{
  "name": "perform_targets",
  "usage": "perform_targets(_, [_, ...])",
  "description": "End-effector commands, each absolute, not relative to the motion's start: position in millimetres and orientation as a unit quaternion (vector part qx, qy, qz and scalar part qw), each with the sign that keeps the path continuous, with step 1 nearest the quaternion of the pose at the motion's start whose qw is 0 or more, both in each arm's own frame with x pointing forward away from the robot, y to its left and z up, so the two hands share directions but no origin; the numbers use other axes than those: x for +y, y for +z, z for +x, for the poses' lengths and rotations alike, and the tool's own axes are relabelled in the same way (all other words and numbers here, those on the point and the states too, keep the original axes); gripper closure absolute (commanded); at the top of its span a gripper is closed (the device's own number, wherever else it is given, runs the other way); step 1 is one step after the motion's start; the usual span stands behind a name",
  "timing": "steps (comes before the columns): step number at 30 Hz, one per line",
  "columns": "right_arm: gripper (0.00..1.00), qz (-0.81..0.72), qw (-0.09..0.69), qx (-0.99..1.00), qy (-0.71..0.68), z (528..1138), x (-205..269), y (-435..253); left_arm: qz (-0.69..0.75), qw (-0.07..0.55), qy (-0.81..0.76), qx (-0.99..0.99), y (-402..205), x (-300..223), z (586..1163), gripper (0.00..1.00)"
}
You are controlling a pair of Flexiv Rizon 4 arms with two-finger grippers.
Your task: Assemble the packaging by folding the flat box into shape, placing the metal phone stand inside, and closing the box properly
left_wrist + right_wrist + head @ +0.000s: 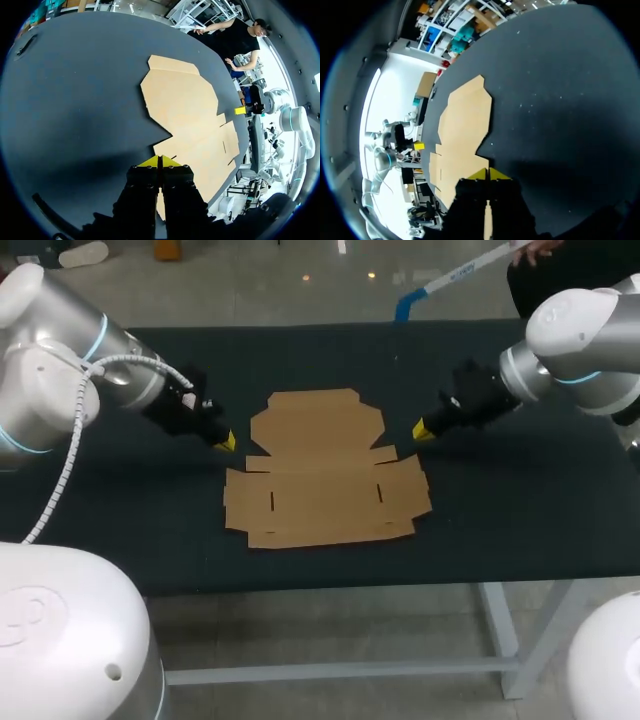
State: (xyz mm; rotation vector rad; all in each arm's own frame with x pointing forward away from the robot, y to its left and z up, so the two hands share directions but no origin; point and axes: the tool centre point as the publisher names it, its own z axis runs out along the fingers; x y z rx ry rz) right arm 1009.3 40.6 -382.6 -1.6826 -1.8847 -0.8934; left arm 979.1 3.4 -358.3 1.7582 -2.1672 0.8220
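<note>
Flat box (325, 470) lies on the table (520, 500) between the closed left pincer (226, 442) and closed right pincer (423, 430).

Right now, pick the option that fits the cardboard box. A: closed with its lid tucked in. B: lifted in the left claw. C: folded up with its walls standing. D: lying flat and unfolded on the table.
D: the cardboard box lies flat on the table with all its flaps spread out. The left claw and the right claw are at its two sides, both shut and holding nothing.
</note>
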Motion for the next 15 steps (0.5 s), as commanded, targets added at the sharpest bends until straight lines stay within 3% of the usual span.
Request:
perform_targets(1, [1.00, -0.608, 0.234, -0.685, -0.325, 1012.2, 39.3, -383.7, 0.601, 0.117, 0.278, -0.741, -358.2, 2.9, 980.4, 1.00])
perform_targets(15, [1.00, -0.601, 0.245, -0.684, -0.333, 1017.8, 47.3, -400.1, 0.582, 0.132, 0.293, -0.747, -380.3, 7.2, 985.7, 1.00])
